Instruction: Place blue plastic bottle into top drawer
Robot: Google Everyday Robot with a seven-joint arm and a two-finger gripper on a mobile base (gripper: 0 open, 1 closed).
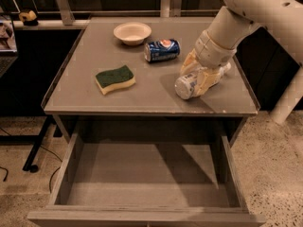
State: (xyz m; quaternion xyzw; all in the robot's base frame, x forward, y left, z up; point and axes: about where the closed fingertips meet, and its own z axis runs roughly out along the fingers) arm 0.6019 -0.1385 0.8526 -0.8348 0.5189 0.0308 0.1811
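Below the grey table (142, 91), the top drawer (142, 174) stands pulled out toward the camera, lying down and to the left of the gripper (200, 76) at the tabletop's right side. Its jaws look closed across the blue plastic bottle (185, 86), which lies on its side between them, long axis running front-left to back-right. The Pepsi can (162, 50) is near behind it.

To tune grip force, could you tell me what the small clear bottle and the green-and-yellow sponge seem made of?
The small clear bottle with white label, lying at the gripper on the right side of the table, looks like thin glossy plastic: its wall seems see-through. The green-and-yellow sponge looks like soft yellow foam under a matte green scouring layer, probably.
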